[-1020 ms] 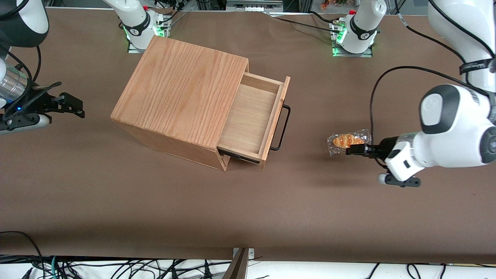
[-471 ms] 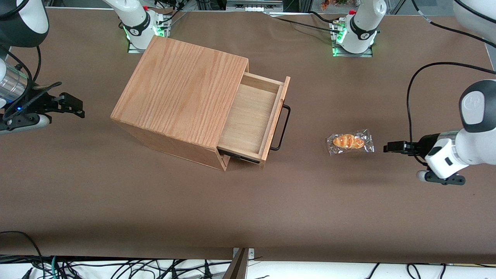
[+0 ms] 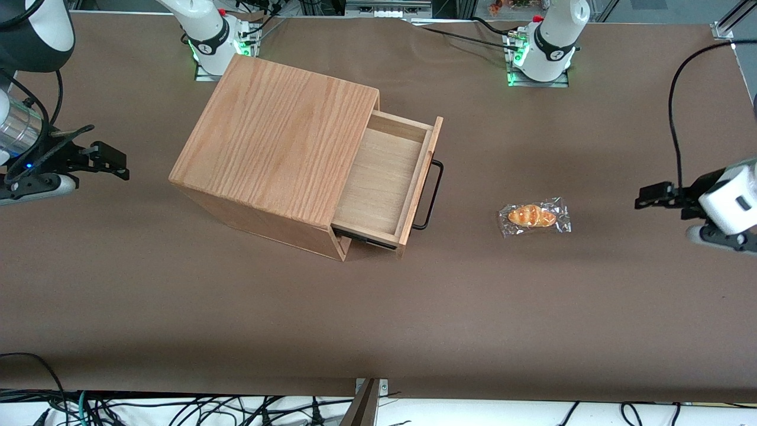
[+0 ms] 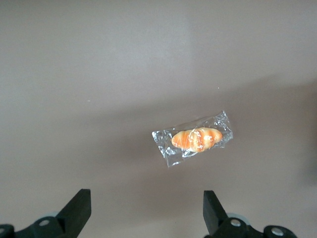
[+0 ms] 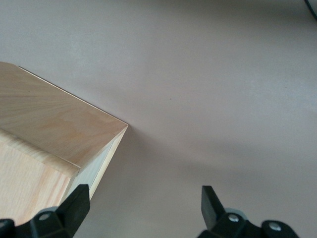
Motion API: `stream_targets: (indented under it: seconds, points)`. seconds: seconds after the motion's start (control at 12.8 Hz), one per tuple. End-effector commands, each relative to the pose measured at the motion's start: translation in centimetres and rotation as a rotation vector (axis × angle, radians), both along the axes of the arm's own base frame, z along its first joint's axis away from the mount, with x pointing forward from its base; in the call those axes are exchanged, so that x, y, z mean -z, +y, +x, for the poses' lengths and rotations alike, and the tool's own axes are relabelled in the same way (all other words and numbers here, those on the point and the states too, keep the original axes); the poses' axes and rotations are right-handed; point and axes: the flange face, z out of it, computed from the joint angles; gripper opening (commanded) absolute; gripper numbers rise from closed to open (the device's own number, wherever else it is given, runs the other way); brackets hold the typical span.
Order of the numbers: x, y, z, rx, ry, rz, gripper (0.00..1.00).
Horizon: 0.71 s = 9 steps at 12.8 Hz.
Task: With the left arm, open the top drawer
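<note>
Your left arm (image 3: 730,198) hangs at the working arm's end of the table (image 3: 378,307), its gripper (image 3: 650,195) pointing toward the middle of the brown surface, above it and touching nothing. The wrist view shows the gripper (image 4: 143,210) with its two black fingers (image 4: 77,208) spread wide and nothing between them. Under that gap, on the bare table, lies a bread roll in a clear wrapper (image 4: 194,139); from the front the bread roll (image 3: 534,216) sits between the gripper and the cabinet, well apart from both. The top drawer (image 3: 387,180) stands pulled out of the oak-grain cabinet (image 3: 275,145), its pale floor exposed and its black bar handle (image 3: 430,195) facing the working arm's end. The cabinet sits turned at an angle, nearer the table's edge where the arm bases stand.
</note>
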Motion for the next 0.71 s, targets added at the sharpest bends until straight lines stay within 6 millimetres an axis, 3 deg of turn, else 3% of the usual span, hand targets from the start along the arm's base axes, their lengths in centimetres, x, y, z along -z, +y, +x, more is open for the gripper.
stream_targets:
  seconds: [0.0, 0.31, 0.63]
  points:
    - [-3.6, -1.4, -4.7, 0.048, -0.033, 0.026, 1.0]
    - [-7.4, -1.6, -6.9, 0.051, -0.065, 0.021, 1.0]
    - [-8.8, -1.4, -7.6, 0.046, -0.074, 0.021, 1.0]
